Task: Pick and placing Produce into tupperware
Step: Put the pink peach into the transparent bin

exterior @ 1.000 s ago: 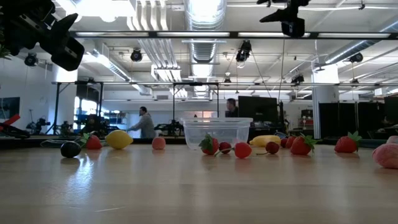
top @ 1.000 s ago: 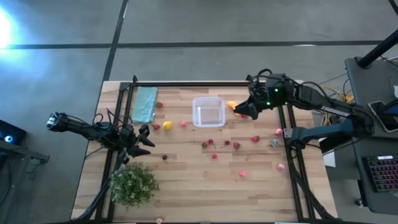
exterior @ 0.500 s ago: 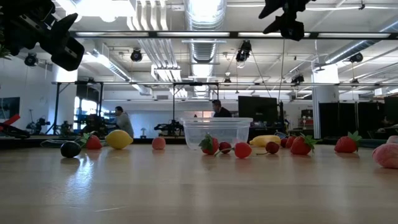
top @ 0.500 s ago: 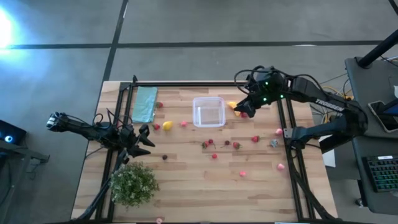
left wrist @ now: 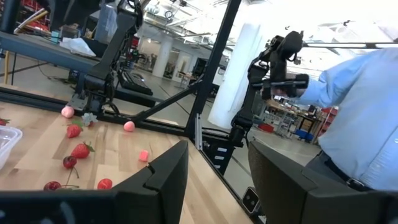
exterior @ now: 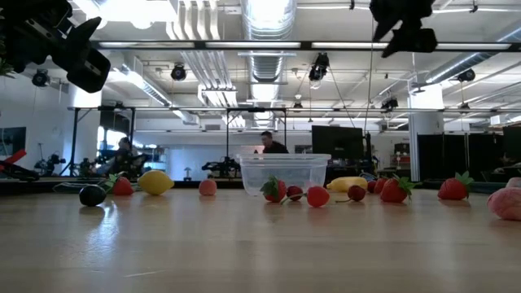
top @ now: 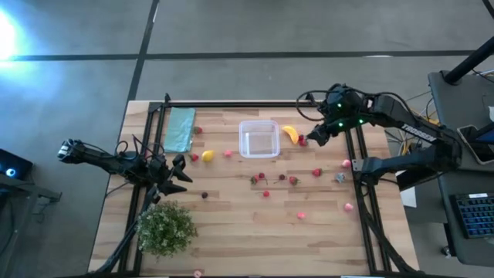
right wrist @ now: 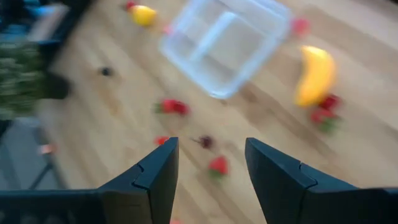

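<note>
The clear tupperware [top: 258,139] stands on the wooden table toward its far side, with nothing visible inside; it also shows in the low view [exterior: 285,172]. A yellow banana [top: 290,133] lies just right of it. Red and pink pieces of produce lie scattered around, among them a lemon [top: 208,155] and a dark piece [top: 204,194]. My right gripper [top: 309,140] hangs open above the table, right of the banana and tipped downward; the right wrist view [right wrist: 208,162] shows nothing between its fingers. My left gripper [top: 184,171] waits open near the table's left edge.
A green leafy bush [top: 166,228] stands at the near left. A teal cloth [top: 180,129] lies flat at the far left. Black frame rails [top: 363,201] run along the table's sides. A person in a light blue shirt [left wrist: 354,106] stands beyond the table's near edge.
My right gripper has swung a little toward the table's right edge and tipped its fingers further down toward the table. The banana, partly hidden under it before, now shows whole. No piece of produce has moved.
</note>
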You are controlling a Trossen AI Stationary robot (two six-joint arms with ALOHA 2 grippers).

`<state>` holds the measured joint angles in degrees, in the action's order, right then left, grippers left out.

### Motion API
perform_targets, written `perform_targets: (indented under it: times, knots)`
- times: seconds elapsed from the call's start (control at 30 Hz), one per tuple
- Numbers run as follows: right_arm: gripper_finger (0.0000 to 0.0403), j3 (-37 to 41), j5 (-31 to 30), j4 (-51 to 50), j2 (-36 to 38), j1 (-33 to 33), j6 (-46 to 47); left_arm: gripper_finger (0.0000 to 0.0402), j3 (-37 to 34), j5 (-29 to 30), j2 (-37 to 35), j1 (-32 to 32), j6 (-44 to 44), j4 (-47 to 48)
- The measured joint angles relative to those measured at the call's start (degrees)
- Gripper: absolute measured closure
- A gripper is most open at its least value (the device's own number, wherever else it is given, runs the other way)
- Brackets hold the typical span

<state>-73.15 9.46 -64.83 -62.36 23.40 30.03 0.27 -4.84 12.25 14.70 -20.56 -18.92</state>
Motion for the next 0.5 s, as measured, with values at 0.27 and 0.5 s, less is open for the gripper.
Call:
perform_targets:
  times: [0.27,0.5]
  knots:
    - [0.0225,0.2,-10.4,-14.1,2.9,-0.2,6.7,0.0246,0.0,0.0,0.0,0.0,0.0,0.0]
    - [0.0225,4.1,-5.6,-25.6,4.0,-4.2,7.2,0.0246,0.0,0.0,0.0,0.0,0.0,0.0]
